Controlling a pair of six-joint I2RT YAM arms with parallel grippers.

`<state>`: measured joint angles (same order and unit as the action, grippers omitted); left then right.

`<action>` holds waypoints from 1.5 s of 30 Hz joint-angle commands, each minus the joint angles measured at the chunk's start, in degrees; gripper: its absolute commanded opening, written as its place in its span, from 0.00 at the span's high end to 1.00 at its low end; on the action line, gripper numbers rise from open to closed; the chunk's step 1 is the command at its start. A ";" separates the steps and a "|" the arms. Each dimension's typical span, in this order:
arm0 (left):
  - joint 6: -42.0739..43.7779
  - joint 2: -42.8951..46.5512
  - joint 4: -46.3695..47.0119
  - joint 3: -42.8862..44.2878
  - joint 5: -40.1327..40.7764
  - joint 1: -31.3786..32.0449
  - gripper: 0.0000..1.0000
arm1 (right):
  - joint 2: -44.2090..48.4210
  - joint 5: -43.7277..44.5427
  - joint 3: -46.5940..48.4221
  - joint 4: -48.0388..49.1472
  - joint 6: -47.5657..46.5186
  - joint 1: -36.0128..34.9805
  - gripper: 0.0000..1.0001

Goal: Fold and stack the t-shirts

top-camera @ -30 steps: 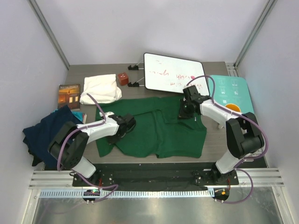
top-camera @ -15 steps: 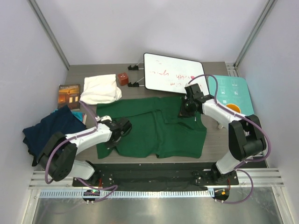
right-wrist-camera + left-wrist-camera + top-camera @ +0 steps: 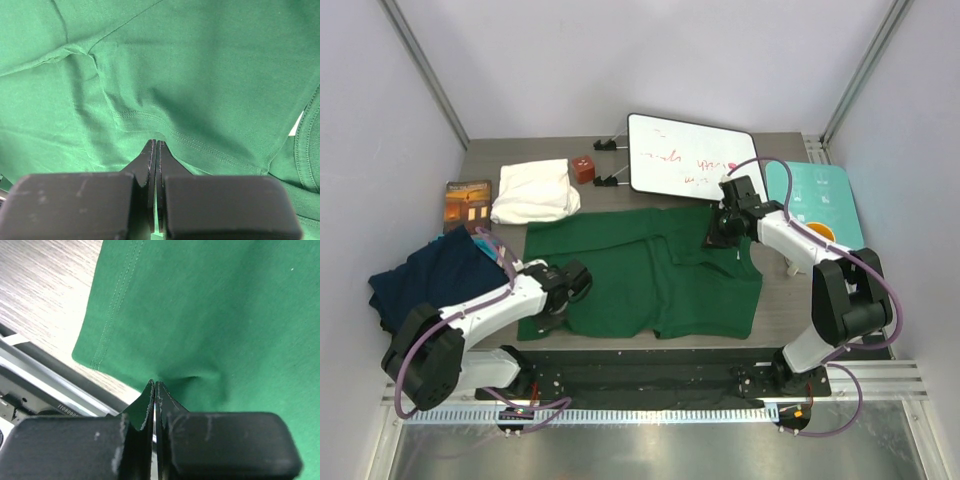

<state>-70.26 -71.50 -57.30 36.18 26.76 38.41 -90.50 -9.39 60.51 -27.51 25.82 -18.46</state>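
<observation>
One pinch on the dark green t-shirt [image 3: 650, 275], spread flat on the table [image 3: 782, 300]. Left gripper [image 3: 155, 386] is clamped tight on cloth just inside the near-left hem corner, fabric puckering at the tips. Right gripper [image 3: 155, 143] is shut and empty above a stitched edge at the shirt's far-right side. Navy t-shirt [image 3: 425, 280] bunched at left edge, cream-white t-shirt [image 3: 533, 190] folded far-left.

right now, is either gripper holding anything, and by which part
Only one holds the green t-shirt: the left gripper pinches its near edge beside a hemmed corner, the right gripper is empty above a stitched hem near the collar.
</observation>
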 commanded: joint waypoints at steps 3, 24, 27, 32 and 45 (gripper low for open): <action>-1.11 2.42 -3.43 0.20 -0.75 0.43 0.97 | 2.69 -0.81 1.63 0.35 -0.16 0.35 0.99; 5.65 -6.01 -3.00 19.01 6.46 1.66 0.66 | 19.64 7.45 -11.73 -4.22 17.24 10.72 0.60; 6.45 -6.46 -0.72 18.49 5.49 1.75 0.66 | 22.81 5.88 -14.97 -6.06 19.26 12.74 0.48; 7.33 -3.56 2.80 15.67 5.40 1.75 0.66 | 26.33 5.08 -18.93 -8.43 21.63 14.76 0.44; 10.67 -2.59 5.26 14.97 4.79 1.75 0.66 | 33.54 5.43 -27.99 -15.54 26.03 15.82 0.44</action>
<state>-60.95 -75.99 -54.50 51.33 31.18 39.97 -58.63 -4.19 33.52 -40.47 49.23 -2.87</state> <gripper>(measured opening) 0.338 0.563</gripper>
